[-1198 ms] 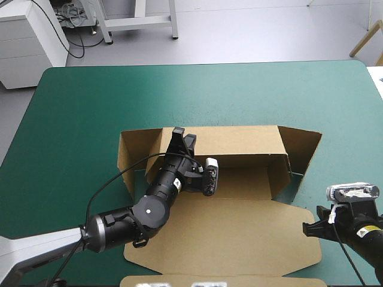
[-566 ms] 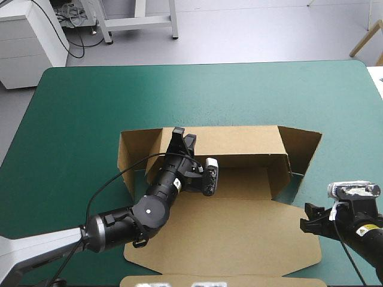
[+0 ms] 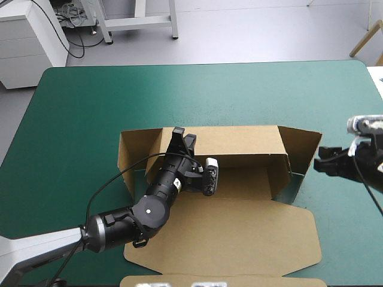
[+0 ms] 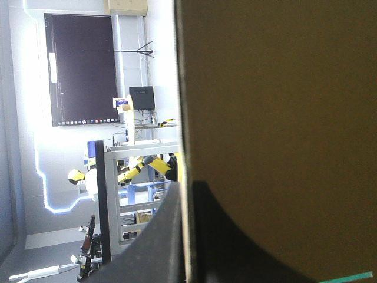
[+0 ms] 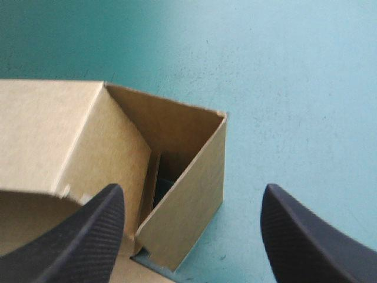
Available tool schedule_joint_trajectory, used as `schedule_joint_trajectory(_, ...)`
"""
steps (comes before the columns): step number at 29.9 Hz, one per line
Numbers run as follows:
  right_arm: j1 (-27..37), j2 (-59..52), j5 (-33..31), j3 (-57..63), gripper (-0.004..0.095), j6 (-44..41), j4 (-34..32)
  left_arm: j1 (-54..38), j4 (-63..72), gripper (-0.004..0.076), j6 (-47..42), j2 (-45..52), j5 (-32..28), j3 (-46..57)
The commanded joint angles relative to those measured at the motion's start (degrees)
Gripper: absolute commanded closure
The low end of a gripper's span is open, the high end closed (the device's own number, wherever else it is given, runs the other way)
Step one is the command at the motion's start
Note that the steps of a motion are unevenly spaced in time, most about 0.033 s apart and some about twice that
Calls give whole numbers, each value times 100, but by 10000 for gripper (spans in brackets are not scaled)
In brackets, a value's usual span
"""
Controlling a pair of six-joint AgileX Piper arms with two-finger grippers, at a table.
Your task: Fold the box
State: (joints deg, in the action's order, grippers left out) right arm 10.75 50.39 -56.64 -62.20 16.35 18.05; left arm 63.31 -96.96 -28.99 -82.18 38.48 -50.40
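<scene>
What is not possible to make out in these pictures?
- High view: the left arm hides part of the box floor and the spot where the left claw grips the back wall.
- Left wrist view: the gripped board fills the right half of the view, hiding the rest of the box.
- Right wrist view: the pocket behind the side flap, ahead of the right claw, is too dark.

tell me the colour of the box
The box is plain brown, unprinted board, shown best in the high view.

Just right of box (image 3: 251,239), right gripper (image 3: 322,165)
</scene>
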Motion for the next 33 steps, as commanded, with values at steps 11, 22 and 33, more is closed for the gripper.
schedule_joint_trajectory(11,9,2593,275,-1927,305,625,603,55,-136,734,-72,135,57,-101)
schedule_joint_trajectory(22,9,3476,108,-1968,317,901,1070,55,-136,734,-72,135,57,-101)
schedule_joint_trajectory(33,9,3481,-708,-1949,319,944,1059,55,-116,734,-86,135,80,-101)
